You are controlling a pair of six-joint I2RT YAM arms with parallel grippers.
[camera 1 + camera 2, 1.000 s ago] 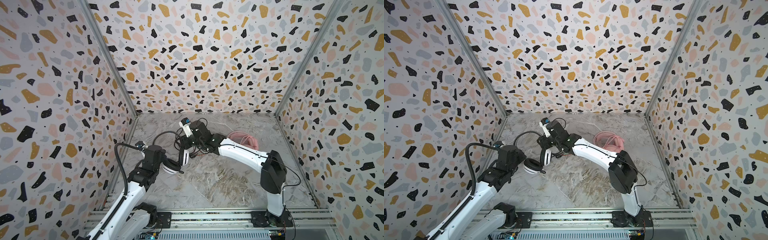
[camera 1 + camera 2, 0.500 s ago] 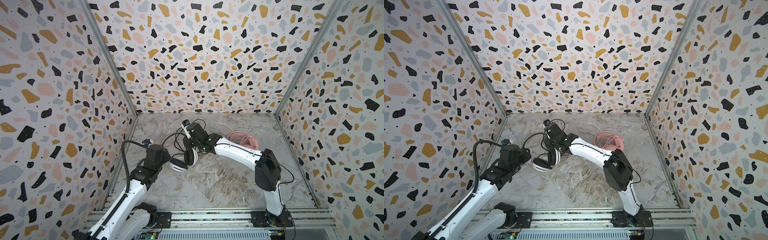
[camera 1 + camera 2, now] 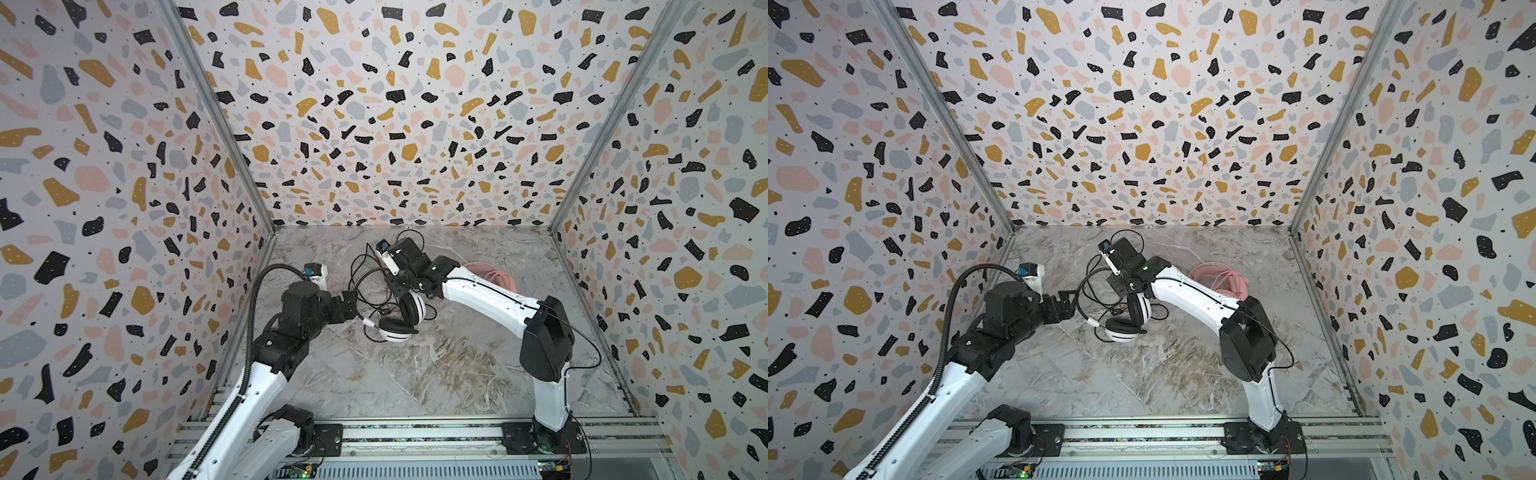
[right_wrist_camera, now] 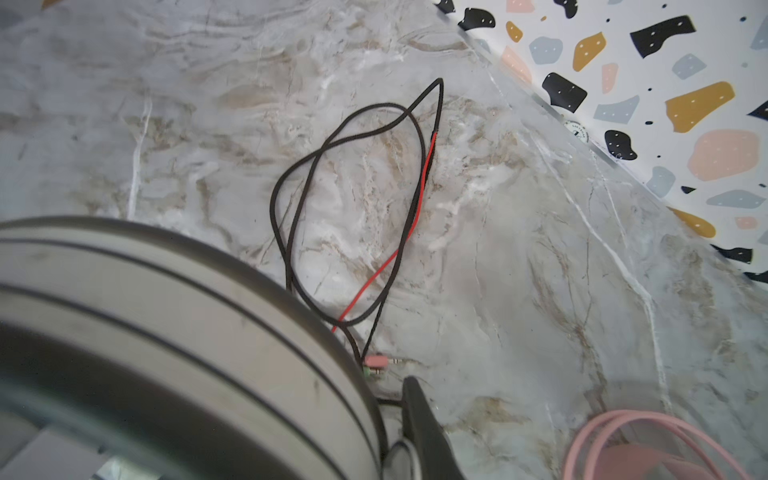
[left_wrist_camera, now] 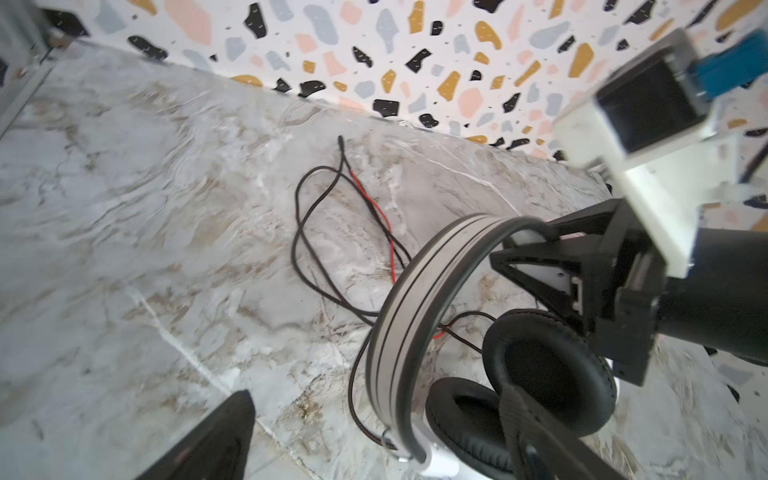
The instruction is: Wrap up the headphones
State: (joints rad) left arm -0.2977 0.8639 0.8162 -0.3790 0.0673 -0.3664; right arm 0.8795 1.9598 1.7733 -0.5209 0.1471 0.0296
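Observation:
The white headphones [image 3: 409, 318] with black stripes hang just above the marble floor in both top views, ear cups low. My right gripper [image 3: 405, 286] is shut on their headband [image 4: 166, 332]; only one of its fingers [image 4: 424, 428] shows. My left gripper [image 3: 352, 304] stands open just left of them, and the lower end of the headband [image 5: 399, 332] sits between its spread jaws, untouched. The black cable [image 4: 353, 216] with a red strand lies in loose loops on the floor, its plugs [image 4: 376, 363] beside the band. The pink headphones [image 3: 494, 274] lie behind my right arm.
Terrazzo-patterned walls [image 3: 395, 124] close in the marble floor [image 3: 415, 374] on three sides. Both arm bases stand on a metal rail [image 3: 415, 432] along the front edge. The pink headphones lie near my right gripper.
My left gripper has let go of the ear cup and opened wide. My right gripper has closed on the headband, and the white headphones have shifted right.

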